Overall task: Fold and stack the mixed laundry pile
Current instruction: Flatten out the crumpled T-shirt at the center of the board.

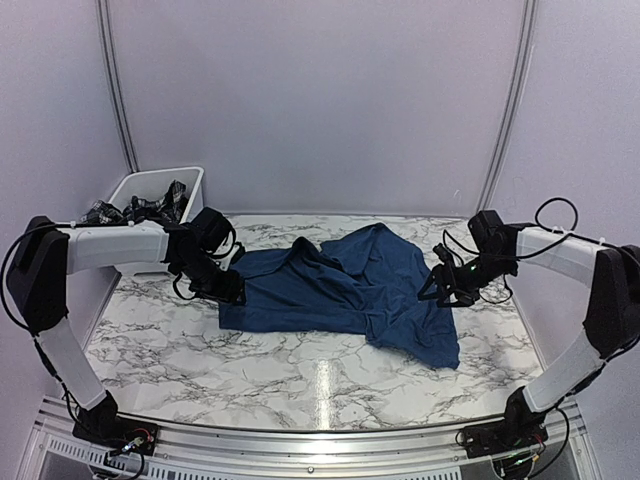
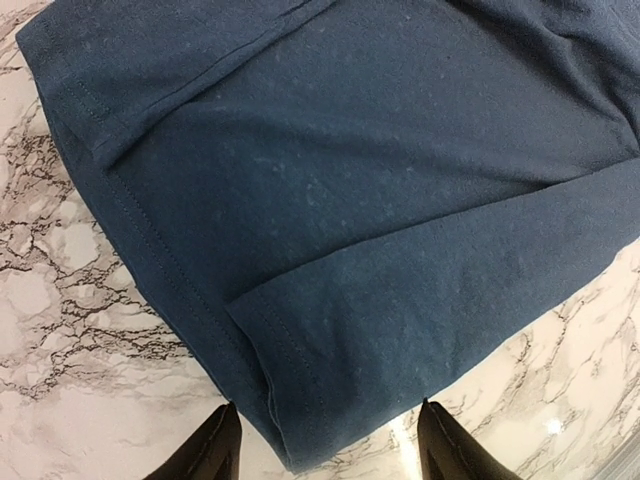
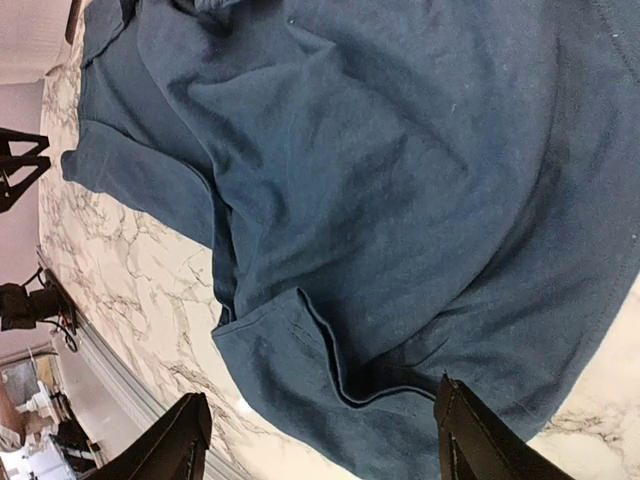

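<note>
Seen from above, the navy t-shirt (image 1: 340, 290) is spread rumpled across the middle of the marble tabletop (image 1: 300, 370). The left gripper (image 1: 228, 288) is at its left edge and the right gripper (image 1: 445, 290) at its right. The plaid garment (image 1: 150, 208) is heaped in the white bin (image 1: 190, 178) at the far left corner.

In the left wrist view, the jaws are parted with a hem corner between them.

In the right wrist view, the jaws are spread wide over the shirt and nothing is grasped.

2 white-and-black arms (image 1: 110, 245) trailing thin black cables (image 1: 557, 200).

Top view: high behind the arms (image 1: 110, 245), facing down. Both wrist views: close, looking beyond their fingers (image 2: 215, 450) (image 3: 480, 440), sharing the t-shirt (image 1: 340, 290).
</note>
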### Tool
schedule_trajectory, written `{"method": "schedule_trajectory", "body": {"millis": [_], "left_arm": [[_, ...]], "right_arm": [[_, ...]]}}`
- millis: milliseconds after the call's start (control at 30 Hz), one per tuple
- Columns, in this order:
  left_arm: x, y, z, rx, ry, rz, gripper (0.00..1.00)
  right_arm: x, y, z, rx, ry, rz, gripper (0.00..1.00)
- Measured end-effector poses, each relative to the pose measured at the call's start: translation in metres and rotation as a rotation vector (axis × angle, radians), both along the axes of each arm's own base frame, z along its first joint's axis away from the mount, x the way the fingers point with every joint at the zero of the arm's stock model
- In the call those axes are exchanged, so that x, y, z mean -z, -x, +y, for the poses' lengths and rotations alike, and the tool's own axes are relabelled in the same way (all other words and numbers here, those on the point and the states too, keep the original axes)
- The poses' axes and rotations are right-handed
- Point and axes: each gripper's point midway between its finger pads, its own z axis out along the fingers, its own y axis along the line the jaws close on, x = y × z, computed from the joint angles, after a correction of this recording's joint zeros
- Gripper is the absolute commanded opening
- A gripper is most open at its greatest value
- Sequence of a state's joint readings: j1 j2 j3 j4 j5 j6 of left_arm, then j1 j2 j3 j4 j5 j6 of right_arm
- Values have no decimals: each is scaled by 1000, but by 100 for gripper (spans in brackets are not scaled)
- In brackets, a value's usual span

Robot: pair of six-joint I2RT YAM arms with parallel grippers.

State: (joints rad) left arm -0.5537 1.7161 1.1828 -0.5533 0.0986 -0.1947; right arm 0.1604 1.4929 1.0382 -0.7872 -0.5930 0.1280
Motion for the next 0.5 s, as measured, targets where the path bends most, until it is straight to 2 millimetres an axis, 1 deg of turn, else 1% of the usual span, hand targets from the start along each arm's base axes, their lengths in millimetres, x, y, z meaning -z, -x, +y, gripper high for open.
{"method": "schedule_trajectory", "body": {"millis": [167,267,367,500], "left_arm": [[-4,-4,-1,-2,15,-6,63],[-4,-5,-2,0,21,-1,63],[0,-5,-2,0,19,10,63],[3,-7,1,-10,16,17,63]], "right_arm": [[16,2,6,-63,-17,32,71],[21,3,10,-88,-32,44,69],[30,6,18,-120,-47,59,67],[43,17,31,-174,-51,92,62]]}}
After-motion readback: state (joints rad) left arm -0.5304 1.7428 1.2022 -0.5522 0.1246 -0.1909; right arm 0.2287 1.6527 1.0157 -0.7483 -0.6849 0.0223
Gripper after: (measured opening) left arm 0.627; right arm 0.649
